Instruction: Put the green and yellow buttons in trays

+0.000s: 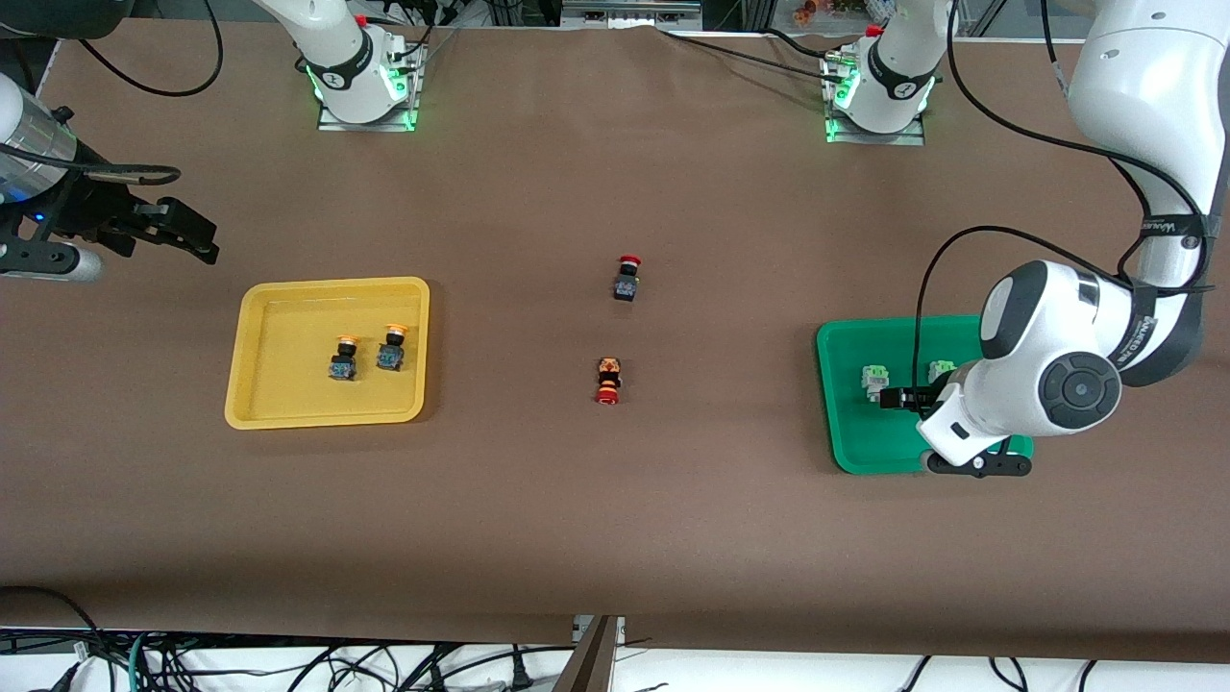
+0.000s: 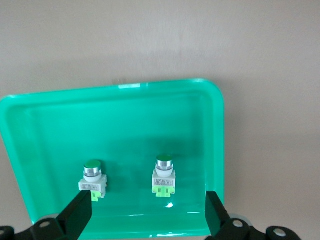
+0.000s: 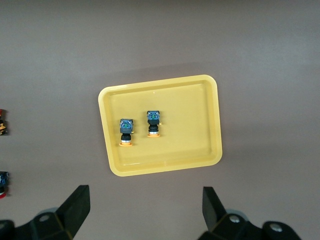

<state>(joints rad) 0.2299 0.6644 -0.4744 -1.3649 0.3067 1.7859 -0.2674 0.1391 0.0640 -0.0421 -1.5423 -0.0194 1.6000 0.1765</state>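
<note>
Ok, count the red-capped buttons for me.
2. Both lie on the bare table between the trays: one red-capped button farther from the front camera, the other red-capped button nearer it. None in either tray.

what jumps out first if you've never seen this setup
The two bright trays: the yellow tray toward the right arm's end holds both yellow buttons side by side, and the green tray toward the left arm's end holds both green buttons. The left gripper hangs open over the green tray; two red buttons lie between the trays.
</note>
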